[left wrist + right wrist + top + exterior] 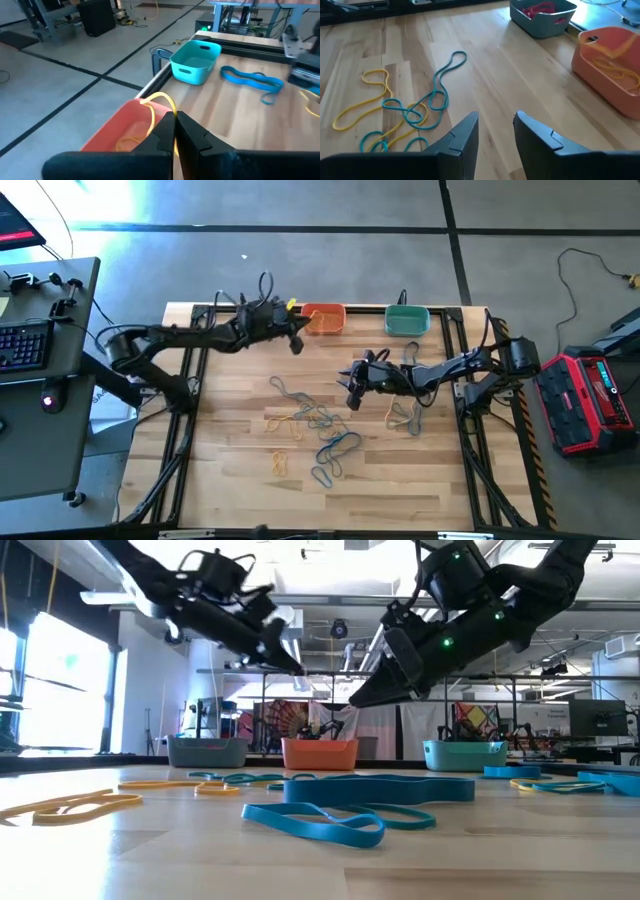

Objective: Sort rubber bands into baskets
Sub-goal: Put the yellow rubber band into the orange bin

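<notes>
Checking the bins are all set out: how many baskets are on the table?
3, along the far edge: grey-blue basket behind the left arm, orange basket in the middle, teal basket to the right.

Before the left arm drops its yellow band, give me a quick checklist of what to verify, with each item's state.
1. Left tool shut on the yellow rubber band: ok.
2. Left tool over the orange basket: ok; the band hangs above its opening.
3. Colour match: ok; yellow bands already lie in the orange basket.
4. Right tool out of the way: ok; it hovers open over bare wood at mid-table.
5. Teal basket clear of the drop: ok; it stands apart.
6. Band free of the fingers on release: cannot tell.
</notes>
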`<state>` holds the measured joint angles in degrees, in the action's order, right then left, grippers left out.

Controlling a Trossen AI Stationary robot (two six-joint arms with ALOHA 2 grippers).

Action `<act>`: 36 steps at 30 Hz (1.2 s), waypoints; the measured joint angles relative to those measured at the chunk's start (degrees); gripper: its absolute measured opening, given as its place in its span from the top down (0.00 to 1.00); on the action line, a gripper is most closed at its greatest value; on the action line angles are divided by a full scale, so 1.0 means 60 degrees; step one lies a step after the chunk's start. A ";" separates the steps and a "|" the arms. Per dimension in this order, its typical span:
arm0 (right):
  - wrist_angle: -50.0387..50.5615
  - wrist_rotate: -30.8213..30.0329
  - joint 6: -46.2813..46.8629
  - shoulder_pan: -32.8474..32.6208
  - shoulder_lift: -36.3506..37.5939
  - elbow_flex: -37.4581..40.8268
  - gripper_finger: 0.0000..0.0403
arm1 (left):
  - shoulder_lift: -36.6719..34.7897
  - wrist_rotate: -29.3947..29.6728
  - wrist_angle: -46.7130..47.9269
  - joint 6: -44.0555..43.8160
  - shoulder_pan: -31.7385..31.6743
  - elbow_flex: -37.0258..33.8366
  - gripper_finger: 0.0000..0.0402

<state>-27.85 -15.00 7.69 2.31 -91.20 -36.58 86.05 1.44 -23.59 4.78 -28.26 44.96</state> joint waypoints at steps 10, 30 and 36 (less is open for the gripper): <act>0.0108 0.0001 0.0365 -0.0007 0.0000 0.0000 0.72 | 0.2354 -0.1141 0.0051 0.0250 -0.1090 0.1970 1.00; 0.0104 0.0000 0.0647 -0.0011 0.0000 0.0000 0.72 | 0.4599 -0.2149 0.1085 0.0736 -0.1790 0.3547 1.00; 0.0100 0.0000 0.0722 -0.0011 0.0000 0.0000 0.72 | 0.4603 -0.2165 0.1595 0.0980 -0.1786 0.3546 0.99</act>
<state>-27.24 -15.00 12.03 2.24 -91.20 -36.58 113.67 -11.55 -14.02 10.66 -38.98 66.24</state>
